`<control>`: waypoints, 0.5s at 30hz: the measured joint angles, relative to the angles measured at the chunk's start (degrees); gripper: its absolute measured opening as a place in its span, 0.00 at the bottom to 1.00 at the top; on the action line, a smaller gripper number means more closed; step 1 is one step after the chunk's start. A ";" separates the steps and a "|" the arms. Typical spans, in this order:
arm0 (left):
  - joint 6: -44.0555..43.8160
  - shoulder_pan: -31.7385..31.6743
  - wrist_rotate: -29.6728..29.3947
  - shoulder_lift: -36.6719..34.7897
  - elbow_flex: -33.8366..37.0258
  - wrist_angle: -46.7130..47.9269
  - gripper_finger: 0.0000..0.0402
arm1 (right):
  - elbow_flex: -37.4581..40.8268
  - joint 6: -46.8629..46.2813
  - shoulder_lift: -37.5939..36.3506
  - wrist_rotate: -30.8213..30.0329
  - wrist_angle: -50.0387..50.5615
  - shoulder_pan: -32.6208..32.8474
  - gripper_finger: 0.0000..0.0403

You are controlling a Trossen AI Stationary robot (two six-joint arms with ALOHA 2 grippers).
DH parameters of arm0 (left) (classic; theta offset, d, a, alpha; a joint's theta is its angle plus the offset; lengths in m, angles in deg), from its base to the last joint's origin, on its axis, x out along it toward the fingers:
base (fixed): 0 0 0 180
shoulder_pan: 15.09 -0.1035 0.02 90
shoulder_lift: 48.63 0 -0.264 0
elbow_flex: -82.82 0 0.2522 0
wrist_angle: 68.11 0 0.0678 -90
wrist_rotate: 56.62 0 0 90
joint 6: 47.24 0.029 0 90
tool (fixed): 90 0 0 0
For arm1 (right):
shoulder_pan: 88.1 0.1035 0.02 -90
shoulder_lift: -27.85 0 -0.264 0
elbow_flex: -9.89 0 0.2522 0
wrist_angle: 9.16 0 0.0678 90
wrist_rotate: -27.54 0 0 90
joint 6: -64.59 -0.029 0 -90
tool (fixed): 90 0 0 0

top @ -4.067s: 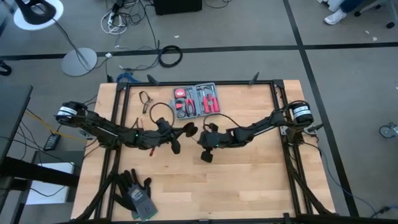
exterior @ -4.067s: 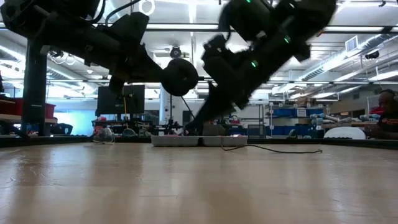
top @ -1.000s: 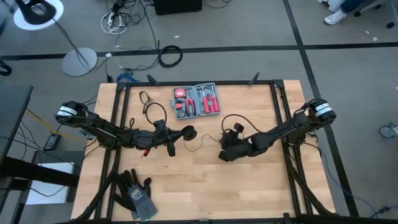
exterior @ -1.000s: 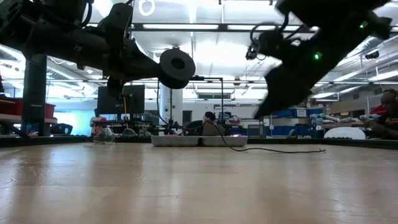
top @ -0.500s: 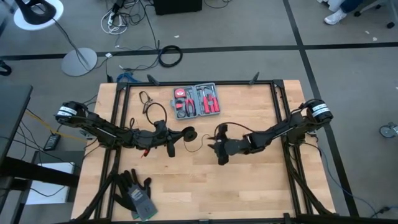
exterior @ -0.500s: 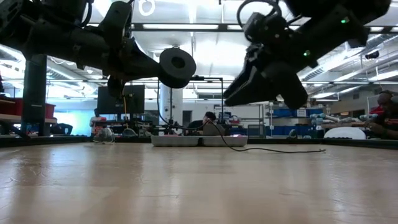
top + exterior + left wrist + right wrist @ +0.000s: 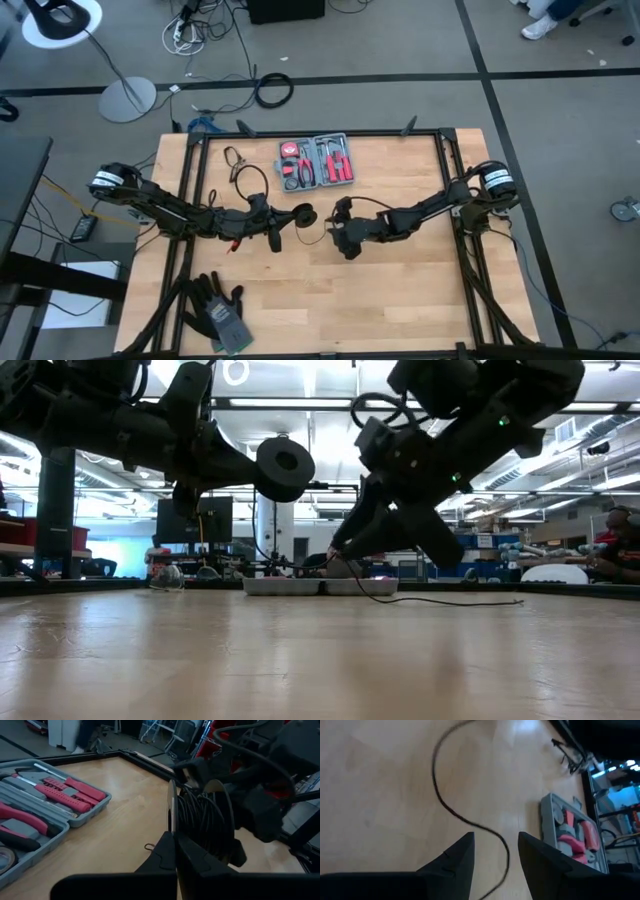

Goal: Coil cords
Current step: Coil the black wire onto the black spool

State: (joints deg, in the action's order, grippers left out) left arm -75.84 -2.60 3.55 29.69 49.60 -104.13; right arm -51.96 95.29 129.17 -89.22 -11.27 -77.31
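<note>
Left pincer (image 7: pixel 290 216) over mid-worktop (image 7: pixel 400 300), clamped on the black spool (image 7: pixel 303 213), lifted clear so wire can wrap round it. Already a good bundle of turns on there. Loose rest of the cord (image 7: pixel 465 817) trailing across the wood under the right arm. Right pincer (image 7: pixel 343 240) just beside the spool, fingers apart and hovering over that slack, probably lining up to grab the next stretch and feed it on.
</note>
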 joint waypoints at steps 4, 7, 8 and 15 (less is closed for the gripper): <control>0.00 0.00 0.02 0.00 0.00 -0.05 0.00 | -0.07 0.00 -0.01 0.02 1.64 -1.02 0.36; -0.03 0.00 0.02 0.00 -0.02 -0.09 0.00 | -0.09 -0.05 -0.02 1.00 1.39 -2.31 0.33; -0.13 0.00 0.02 0.00 -0.01 -0.11 0.00 | -0.07 -0.36 -0.02 1.45 1.55 -2.76 0.32; -0.17 0.00 0.02 0.00 -0.02 -0.36 0.00 | -0.08 -7.34 -0.04 7.57 1.58 -5.79 0.17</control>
State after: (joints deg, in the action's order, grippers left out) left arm -76.02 -2.60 3.57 29.69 49.58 -104.50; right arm -52.04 87.95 129.13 -81.65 -9.69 -83.10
